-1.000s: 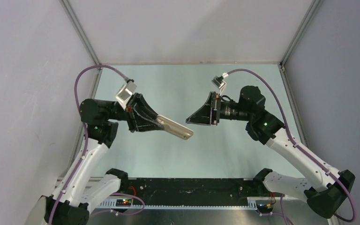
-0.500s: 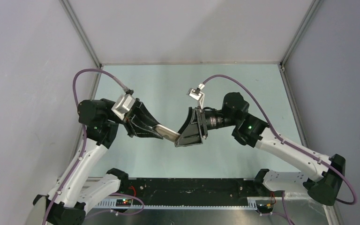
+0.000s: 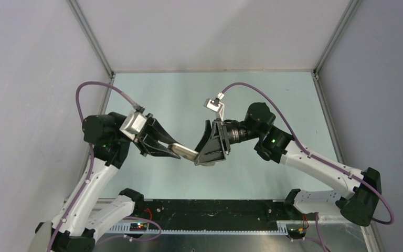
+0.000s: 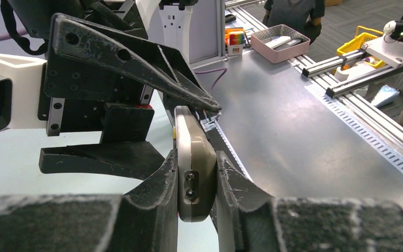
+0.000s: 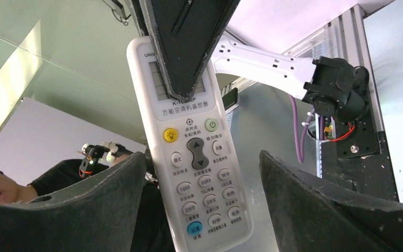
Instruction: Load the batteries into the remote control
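Note:
My left gripper (image 3: 171, 149) is shut on the remote control (image 3: 188, 153) and holds it in the air above the table's middle. In the left wrist view the remote (image 4: 191, 173) stands on edge between the two fingers, tan back to the right. My right gripper (image 3: 208, 153) is open, its jaws standing wide on either side of the remote's free end. The right wrist view shows the white buttoned front (image 5: 199, 173) between the fingers (image 5: 110, 199), with the left gripper's finger (image 5: 186, 42) over the display. No batteries are in view.
The pale green table top (image 3: 204, 94) lies under both arms, closed in by grey walls on the left, right and back. A black rail (image 3: 215, 210) with the arm bases runs along the near edge.
My right arm has swung left and brought its open jaws around the remote's free end. My left arm has shifted a little toward the near edge, still holding the remote.

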`<action>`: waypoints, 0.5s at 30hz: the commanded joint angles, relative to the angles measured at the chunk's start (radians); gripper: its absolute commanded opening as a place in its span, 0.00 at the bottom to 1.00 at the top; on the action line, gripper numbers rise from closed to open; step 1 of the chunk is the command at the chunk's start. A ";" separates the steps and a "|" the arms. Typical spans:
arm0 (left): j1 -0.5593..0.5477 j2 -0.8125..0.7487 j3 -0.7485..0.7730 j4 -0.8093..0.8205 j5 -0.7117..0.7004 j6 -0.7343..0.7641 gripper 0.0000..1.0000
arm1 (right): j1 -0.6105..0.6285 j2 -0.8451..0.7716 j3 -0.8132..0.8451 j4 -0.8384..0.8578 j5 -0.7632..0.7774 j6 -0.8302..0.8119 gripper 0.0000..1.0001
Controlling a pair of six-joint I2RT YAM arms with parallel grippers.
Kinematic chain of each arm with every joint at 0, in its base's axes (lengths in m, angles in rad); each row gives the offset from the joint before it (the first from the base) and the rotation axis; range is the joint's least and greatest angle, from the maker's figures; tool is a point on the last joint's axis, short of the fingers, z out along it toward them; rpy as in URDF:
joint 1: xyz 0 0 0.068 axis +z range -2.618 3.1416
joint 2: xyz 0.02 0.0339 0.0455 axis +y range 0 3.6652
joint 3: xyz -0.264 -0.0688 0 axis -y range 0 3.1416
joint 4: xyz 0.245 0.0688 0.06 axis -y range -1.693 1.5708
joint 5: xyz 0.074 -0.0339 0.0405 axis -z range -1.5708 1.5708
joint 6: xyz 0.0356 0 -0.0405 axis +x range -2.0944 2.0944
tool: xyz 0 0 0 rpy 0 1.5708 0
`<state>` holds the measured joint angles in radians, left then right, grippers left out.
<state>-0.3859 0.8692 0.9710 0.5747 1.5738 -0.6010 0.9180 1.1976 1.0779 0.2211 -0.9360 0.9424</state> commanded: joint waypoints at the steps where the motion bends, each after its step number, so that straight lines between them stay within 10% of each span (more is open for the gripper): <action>1: -0.007 -0.034 0.004 0.027 0.009 0.032 0.00 | -0.007 0.003 0.047 0.090 -0.052 0.028 0.80; 12: -0.007 -0.015 0.004 0.027 0.007 0.020 0.02 | -0.011 0.022 0.048 0.125 -0.076 0.076 0.35; 15: -0.007 -0.005 0.015 0.028 -0.012 -0.002 0.33 | -0.015 0.025 0.047 0.118 -0.068 0.083 0.30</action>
<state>-0.3889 0.8513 0.9699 0.5751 1.5742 -0.5980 0.9047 1.2175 1.0798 0.2985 -1.0084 0.9871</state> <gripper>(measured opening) 0.272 0.576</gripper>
